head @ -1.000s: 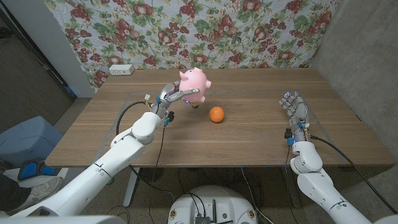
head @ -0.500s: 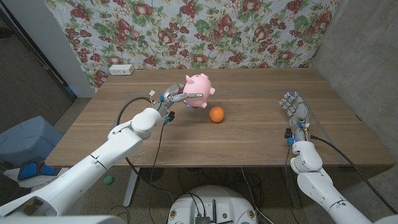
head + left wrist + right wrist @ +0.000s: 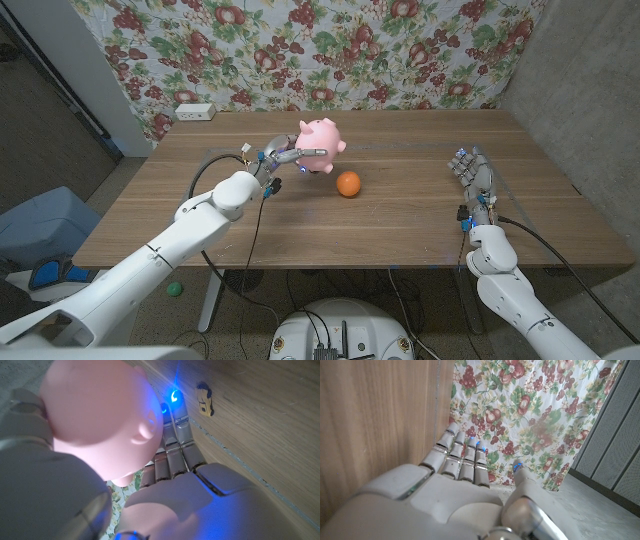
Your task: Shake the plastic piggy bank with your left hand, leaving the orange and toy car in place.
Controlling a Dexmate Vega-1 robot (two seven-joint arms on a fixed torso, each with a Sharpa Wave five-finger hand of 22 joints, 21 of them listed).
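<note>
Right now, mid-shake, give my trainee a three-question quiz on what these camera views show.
1. True or false: the left hand holds the pink plastic piggy bank up off the wooden table.
2. Which item lies nearest the piggy bank in the head view? A) the round orange fruit B) the white power strip C) the right hand
3. Fill in: the small yellow toy car in the left wrist view sits on the ____.

Key: 1 true; 2 A; 3 table.
</note>
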